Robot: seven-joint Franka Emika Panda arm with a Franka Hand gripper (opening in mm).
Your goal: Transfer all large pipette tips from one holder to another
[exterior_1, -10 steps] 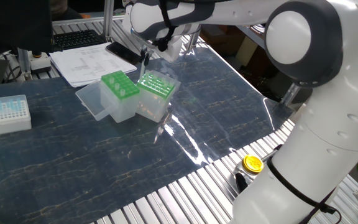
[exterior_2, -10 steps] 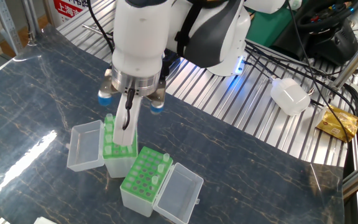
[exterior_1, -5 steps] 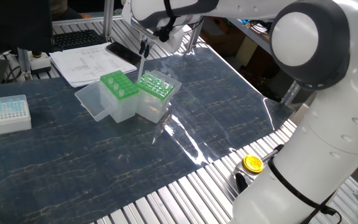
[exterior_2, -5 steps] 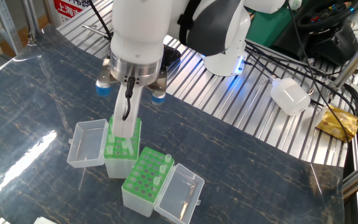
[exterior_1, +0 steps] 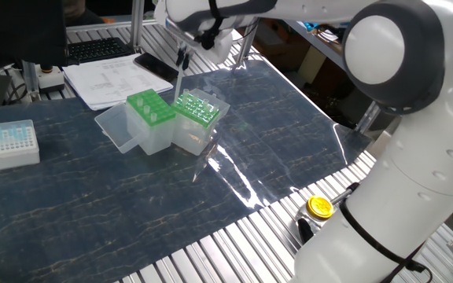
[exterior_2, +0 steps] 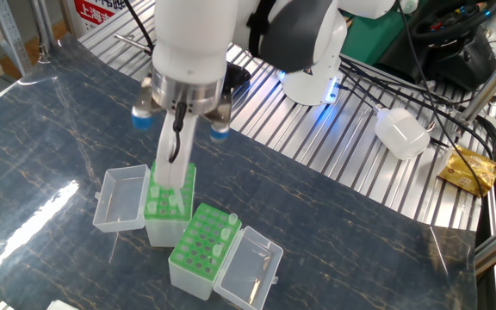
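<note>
Green-topped clear holders stood side by side, touching, on the dark marbled counter [exterior_1: 289, 134], lids hinged open. The claw [exterior_2: 172, 176] hung above the far holder [exterior_2: 169, 207], clamped on one large pipette tip [exterior_1: 178, 77] held upright, its point still in the rack. The near holder [exterior_2: 201, 250] carried a few large pipette tips [exterior_2: 222, 237] along one edge. A small white box [exterior_1: 8, 143] of bluish tips sat well apart.
</note>
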